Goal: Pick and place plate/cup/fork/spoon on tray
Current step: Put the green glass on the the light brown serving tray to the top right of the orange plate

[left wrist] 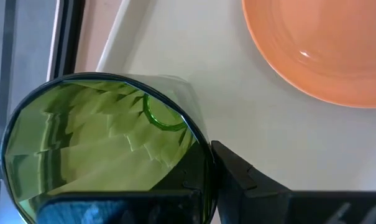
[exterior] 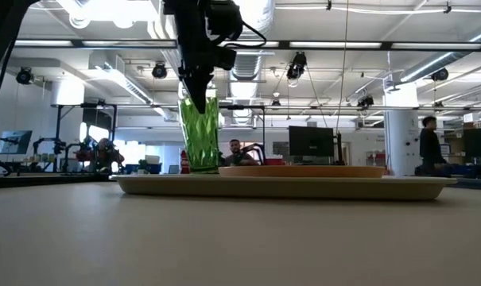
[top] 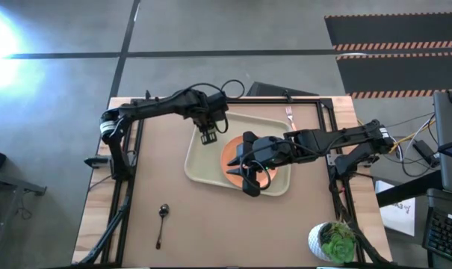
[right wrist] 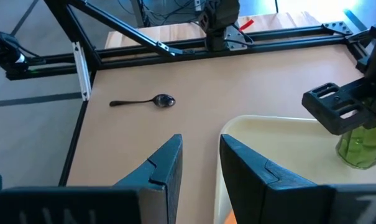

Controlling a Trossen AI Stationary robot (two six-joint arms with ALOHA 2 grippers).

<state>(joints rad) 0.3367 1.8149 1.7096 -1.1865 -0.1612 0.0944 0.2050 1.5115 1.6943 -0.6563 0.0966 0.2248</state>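
The cream tray (top: 203, 168) lies mid-table with the orange plate (top: 231, 153) on its right half. My left gripper (top: 208, 137) is over the tray's far left part, shut on the green cup (exterior: 200, 135). The cup's base is level with the tray's rim, and I cannot tell if it touches the tray. My right gripper (top: 248, 178) is open and empty above the plate. The fork (top: 290, 116) lies on the table beyond the tray's far edge. The dark spoon (top: 163, 217) lies near the front left. My left gripper holds the cup by its rim wall (left wrist: 205, 158), with one finger (left wrist: 250, 180) outside the cup and the other inside it. The fingers come from above, pointing down. The cup stays upright below the gripper (exterior: 199, 79).
A white pot with a green plant (top: 334, 240) stands at the table's front right corner. Black frame rails run along the table's left and right sides. People and desks show in the room behind.
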